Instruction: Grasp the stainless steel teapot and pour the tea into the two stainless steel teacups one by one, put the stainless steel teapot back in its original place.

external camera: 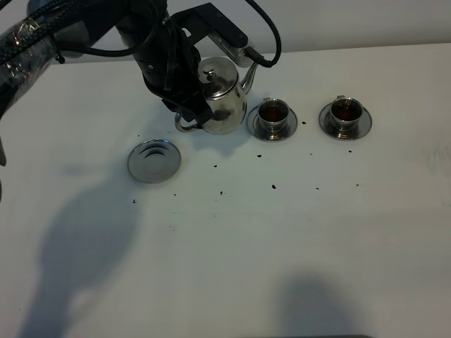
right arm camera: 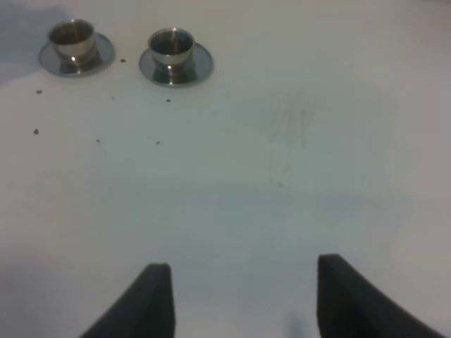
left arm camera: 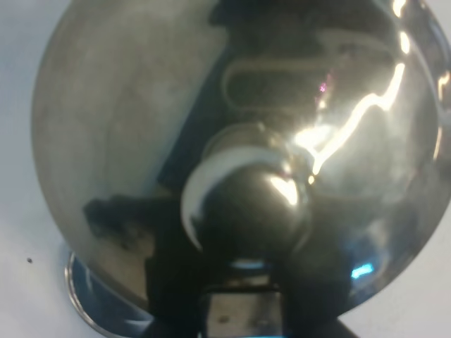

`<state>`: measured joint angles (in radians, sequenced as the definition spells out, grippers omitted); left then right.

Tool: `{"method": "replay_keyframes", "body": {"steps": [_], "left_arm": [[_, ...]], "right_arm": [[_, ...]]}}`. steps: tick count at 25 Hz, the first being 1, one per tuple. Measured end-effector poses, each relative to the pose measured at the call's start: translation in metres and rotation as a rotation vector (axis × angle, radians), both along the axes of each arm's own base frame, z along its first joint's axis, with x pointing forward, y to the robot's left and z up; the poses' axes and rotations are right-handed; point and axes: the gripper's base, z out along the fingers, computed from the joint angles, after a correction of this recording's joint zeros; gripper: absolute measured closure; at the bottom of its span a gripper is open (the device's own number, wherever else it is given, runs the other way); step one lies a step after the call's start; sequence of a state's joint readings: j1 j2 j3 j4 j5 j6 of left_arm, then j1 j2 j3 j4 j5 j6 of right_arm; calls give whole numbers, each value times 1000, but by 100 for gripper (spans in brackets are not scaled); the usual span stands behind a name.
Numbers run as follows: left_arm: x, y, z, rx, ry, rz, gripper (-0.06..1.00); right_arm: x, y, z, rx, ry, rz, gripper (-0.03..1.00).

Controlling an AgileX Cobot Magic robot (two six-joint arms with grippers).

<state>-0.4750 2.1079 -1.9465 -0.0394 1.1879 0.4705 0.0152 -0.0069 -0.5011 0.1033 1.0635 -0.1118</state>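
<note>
The stainless steel teapot [external camera: 224,95] is upright just left of the left teacup, its spout toward that cup. My left gripper [external camera: 184,105] is shut on its loop handle. In the left wrist view the domed lid and knob [left arm camera: 246,204] fill the frame. The two teacups stand on their saucers, the left one [external camera: 272,116] and the right one [external camera: 345,115], each holding dark tea. They also show in the right wrist view, the left cup [right arm camera: 73,39] and the right cup [right arm camera: 172,48]. The round steel coaster [external camera: 153,160] lies bare to the teapot's front left. My right gripper [right arm camera: 239,299] is open and empty over bare table.
Small dark specks [external camera: 273,186] are scattered on the white table [external camera: 282,253] in front of the cups and the teapot. The left arm and its cables [external camera: 84,35] reach in from the back left. The right arm is out of the exterior view.
</note>
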Motion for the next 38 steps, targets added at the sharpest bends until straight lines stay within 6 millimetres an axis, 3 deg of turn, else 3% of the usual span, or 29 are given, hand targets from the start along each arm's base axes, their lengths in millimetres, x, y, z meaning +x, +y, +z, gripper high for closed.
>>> {"method": "replay_keyframes", "body": {"steps": [3,12,15,18,23,26,30,34,38], "left_arm": [[-1,-8,-9,3,25,41,72],[1,-30,-70,67,143,51,72],[1,-31,-73,69,149,50,72],[1,-28,-62,65,125,70,72],[2,-10,-22,71,15,176,72],[4,6,-8,60,-8,246,72],[-7,36,-12,91,44,332,72],[-30,71,-20,136,113,417,72],[-48,92,-37,121,107,484,72]], "right_arm": [[0,0,0,0,0,0,52],[0,0,0,0,0,0,52],[0,0,0,0,0,0,52],[0,0,0,0,0,0,52],[0,0,0,0,0,0,52],[0,0,0,0,0,0,52],[0,0,0,0,0,0,52],[0,0,0,0,0,0,52],[0,0,0,0,0,0,52]]}}
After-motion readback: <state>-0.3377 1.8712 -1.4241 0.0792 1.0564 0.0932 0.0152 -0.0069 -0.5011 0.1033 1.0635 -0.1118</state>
